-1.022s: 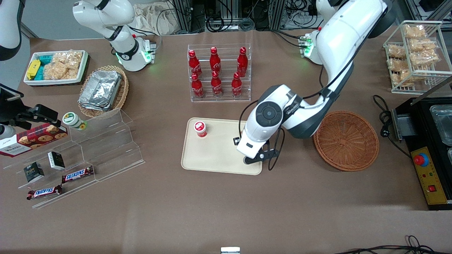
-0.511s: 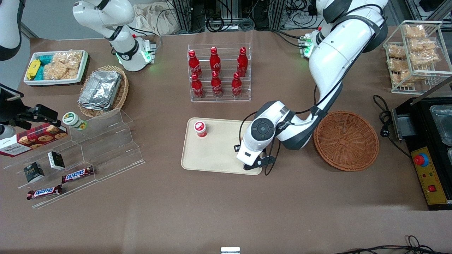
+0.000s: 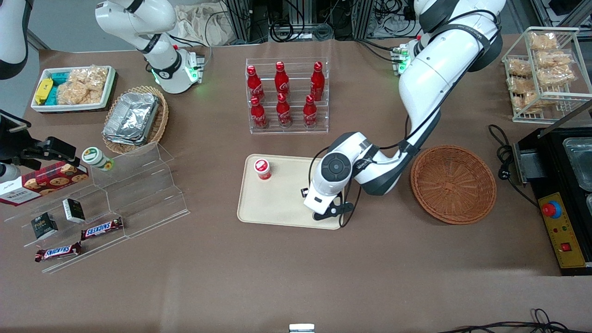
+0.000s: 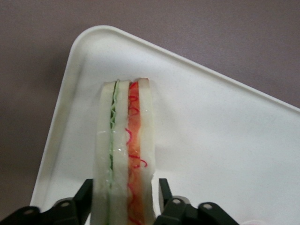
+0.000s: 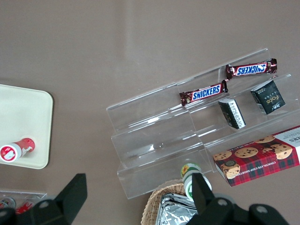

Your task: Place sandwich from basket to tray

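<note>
pincer (image 4: 123, 206) gripping sandwich (image 4: 124, 150), lengthwise toward tray (image 4: 225, 140) corner

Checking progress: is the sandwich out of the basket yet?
Out: the basket is empty; the gripper holds the sandwich over the tray.

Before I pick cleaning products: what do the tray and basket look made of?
The tray looks like smooth cream plastic, with moulded rounded corners. The basket looks like woven reddish-brown wicker. The gripper, above the tray, holds the sandwich.
</note>
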Controlling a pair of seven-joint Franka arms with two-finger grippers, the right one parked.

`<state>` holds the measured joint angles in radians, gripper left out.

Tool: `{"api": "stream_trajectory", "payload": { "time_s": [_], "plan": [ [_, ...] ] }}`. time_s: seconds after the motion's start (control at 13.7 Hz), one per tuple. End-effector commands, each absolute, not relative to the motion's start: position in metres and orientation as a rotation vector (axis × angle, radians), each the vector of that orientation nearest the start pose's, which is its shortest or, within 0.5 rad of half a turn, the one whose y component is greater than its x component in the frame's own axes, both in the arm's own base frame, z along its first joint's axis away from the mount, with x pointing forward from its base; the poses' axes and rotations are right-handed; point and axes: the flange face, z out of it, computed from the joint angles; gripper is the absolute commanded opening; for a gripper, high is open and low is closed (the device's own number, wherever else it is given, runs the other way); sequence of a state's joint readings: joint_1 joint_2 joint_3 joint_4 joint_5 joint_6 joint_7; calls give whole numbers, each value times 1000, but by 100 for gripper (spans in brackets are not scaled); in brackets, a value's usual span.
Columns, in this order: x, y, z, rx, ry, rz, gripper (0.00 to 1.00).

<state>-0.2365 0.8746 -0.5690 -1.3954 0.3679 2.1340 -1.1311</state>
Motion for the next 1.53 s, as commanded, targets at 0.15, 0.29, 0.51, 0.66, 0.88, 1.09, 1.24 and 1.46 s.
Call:
{"api": "stream_trajectory", "payload": {
  "time_s": [0.15,0.29,0.51,0.66,0.88,1.09,1.24,1.46],
  "plan": [
    [591,-432,332,-3139,-734,-42,100],
    [592,-414,384,-3089,-802,-97,100],
    [603,-358,452,-3011,-928,-162,100],
    [606,-319,495,-2990,-1016,-151,100],
    [601,-271,531,-3001,-967,-161,100],
    [598,-238,541,-3006,-853,-180,100],
    [603,-217,544,-3014,-796,-171,100],
    [606,-158,563,-3074,-664,-104,100]
  ]
}}
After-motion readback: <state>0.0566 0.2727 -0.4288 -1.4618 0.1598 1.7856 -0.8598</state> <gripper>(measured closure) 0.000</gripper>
